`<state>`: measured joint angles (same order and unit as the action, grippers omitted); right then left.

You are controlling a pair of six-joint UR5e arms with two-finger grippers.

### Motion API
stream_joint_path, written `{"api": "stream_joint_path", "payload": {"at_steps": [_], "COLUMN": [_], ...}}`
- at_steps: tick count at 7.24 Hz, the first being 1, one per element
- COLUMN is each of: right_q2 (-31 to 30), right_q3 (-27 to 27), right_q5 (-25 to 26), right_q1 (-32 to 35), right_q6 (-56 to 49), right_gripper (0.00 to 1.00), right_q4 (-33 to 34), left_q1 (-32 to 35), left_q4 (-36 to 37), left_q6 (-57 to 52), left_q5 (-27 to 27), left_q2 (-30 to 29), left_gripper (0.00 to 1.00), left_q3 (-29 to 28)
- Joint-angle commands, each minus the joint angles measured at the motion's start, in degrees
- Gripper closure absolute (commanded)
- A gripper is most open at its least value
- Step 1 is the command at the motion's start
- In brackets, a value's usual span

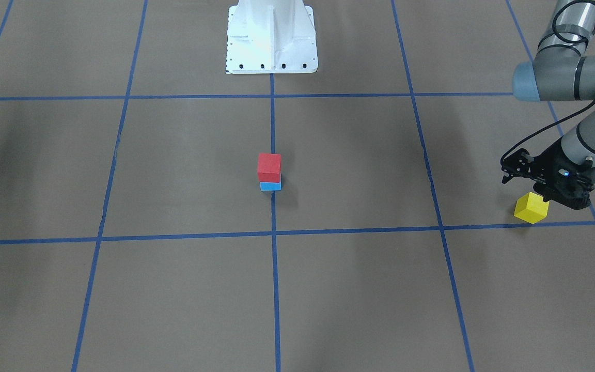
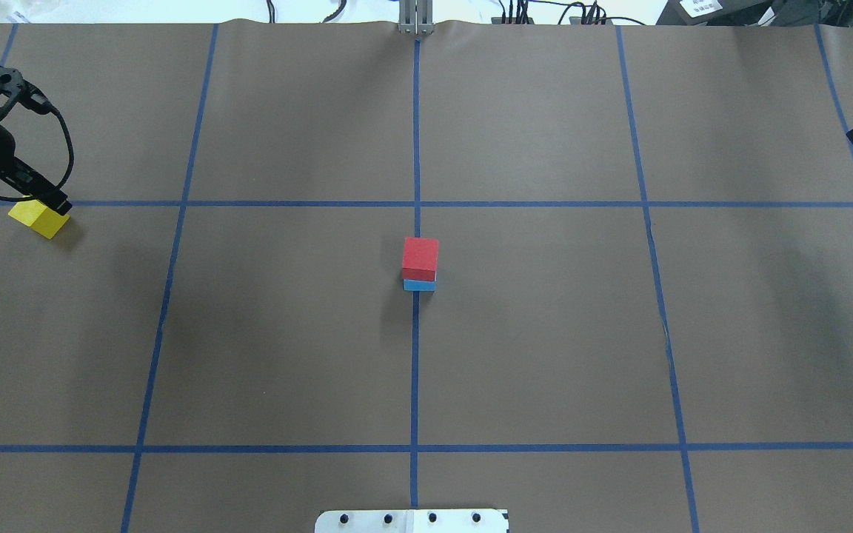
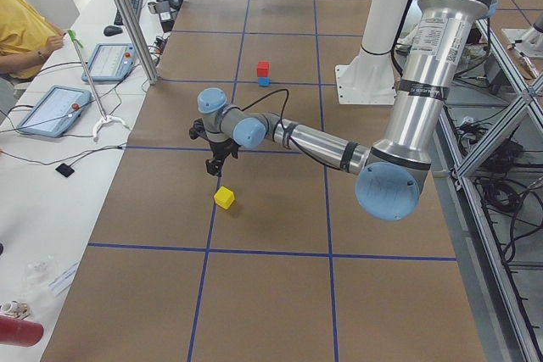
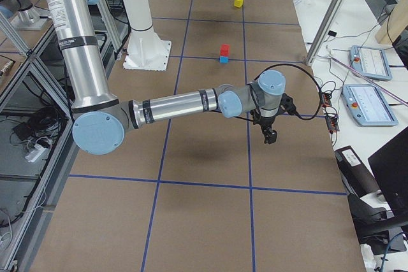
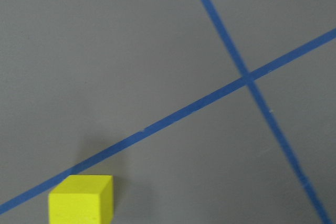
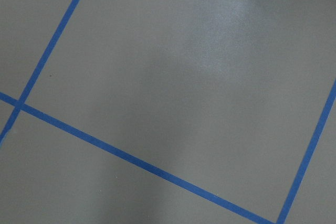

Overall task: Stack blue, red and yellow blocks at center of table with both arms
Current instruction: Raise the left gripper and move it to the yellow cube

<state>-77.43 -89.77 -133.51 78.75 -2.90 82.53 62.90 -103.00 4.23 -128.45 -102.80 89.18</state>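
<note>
While the left hand hangs close over the yellow block, its grip wide open, that cube sits skewed to the tape lines at the desk's left end. At centre the red block rests on the blue block, both square to the lines.

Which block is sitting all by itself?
The yellow block, alone on the table near the left gripper. The red block sits on top of the blue block in the middle.

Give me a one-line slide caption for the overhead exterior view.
Red block stacked on blue block at table centre; left gripper hovers above yellow block near the left edge.
</note>
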Motion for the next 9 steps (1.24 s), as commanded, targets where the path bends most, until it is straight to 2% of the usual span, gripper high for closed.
{"api": "stream_joint_path", "payload": {"at_steps": [1, 8, 9], "right_q2": [0.0, 0.2, 0.2], "right_q3": [0.0, 0.4, 0.4], "right_q5": [0.0, 0.0, 0.0], "right_q1": [0.0, -0.1, -0.1], "right_q6": [0.0, 0.0, 0.0], "right_gripper": [0.0, 0.0, 0.0], "right_q4": [0.0, 0.0, 0.0], "left_q1": [0.2, 0.0, -0.1], "left_q4": [-8.6, -8.6, -8.7], "left_q6": [-0.8, -0.2, -0.1], "left_q5": [-1.5, -1.5, -1.5], "left_q2": [0.8, 0.1, 0.0], "left_gripper": [0.0, 0.0, 0.04], "left_q3": [-7.0, -11.2, -11.3]}}
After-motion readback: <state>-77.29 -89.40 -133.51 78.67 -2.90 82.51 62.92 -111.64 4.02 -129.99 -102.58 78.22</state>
